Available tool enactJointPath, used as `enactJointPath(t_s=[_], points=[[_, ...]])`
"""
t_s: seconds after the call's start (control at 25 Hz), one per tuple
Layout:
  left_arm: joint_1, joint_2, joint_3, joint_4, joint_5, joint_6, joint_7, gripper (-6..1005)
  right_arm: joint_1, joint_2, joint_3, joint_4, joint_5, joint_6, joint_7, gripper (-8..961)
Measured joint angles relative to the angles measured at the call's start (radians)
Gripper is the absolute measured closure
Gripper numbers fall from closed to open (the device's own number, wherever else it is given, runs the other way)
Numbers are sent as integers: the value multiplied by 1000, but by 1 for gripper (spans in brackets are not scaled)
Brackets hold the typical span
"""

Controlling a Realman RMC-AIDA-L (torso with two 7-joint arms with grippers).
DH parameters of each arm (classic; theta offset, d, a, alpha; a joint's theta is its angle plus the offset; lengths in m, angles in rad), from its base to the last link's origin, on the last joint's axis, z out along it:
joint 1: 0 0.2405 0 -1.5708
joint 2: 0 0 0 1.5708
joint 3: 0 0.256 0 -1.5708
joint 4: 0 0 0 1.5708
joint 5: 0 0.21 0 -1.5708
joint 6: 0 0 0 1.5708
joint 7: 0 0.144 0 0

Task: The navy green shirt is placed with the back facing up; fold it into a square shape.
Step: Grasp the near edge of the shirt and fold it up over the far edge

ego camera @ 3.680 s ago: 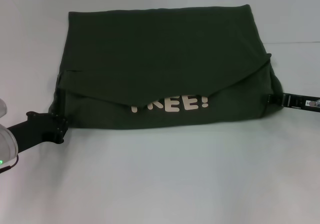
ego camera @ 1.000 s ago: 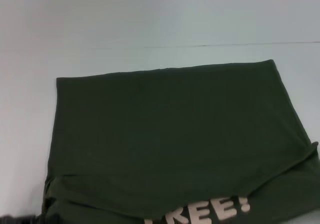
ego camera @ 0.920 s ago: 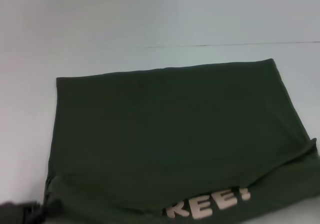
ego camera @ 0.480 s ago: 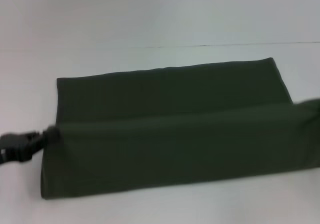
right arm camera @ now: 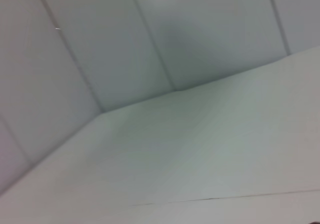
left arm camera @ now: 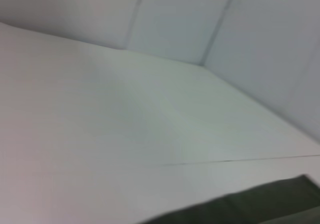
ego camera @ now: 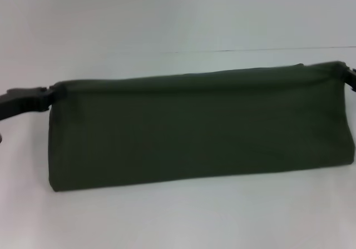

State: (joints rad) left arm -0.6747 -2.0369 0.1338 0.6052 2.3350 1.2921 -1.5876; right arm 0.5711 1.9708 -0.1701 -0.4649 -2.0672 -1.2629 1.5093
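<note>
Gripped at both ends of its raised fold by left end effector and right end effector, navy green shirt draped mid-table, ready to double over.

A white table spreads below my claws, plain and matte, with one thin dark seam running across it beyond them. Past the far edge stand pale panelled walls that meet in a corner. The light is soft and even, with no hard shadows.
</note>
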Motion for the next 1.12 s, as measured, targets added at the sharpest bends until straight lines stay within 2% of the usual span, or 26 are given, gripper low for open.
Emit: enactJointPath(t_s=[0.04,0.12,0.24,0.44,0.68,0.96,1.12], points=[[0,0,0,0,0,0,0,968,18,3,0,14,2,43,-13,914],[-26,-2,34,-18,0,-91,1,968,44,8,-3,37,14,108,-42,914],[-59,-19,70,-28,-3,-227,8,968,81,16,-10,73,46,195,-93,914],[-96,-39,124,-36,-21,-360,26,967,118,34,-13,111,90,305,-156,913],[-113,-53,199,-41,-81,-450,47,967,133,59,-13,120,132,384,-209,912],[-117,-71,236,-43,-92,-505,55,968,144,63,-12,130,141,416,-232,910],[-123,-72,237,-50,-94,-518,59,968,150,63,-12,142,147,434,-252,910]])
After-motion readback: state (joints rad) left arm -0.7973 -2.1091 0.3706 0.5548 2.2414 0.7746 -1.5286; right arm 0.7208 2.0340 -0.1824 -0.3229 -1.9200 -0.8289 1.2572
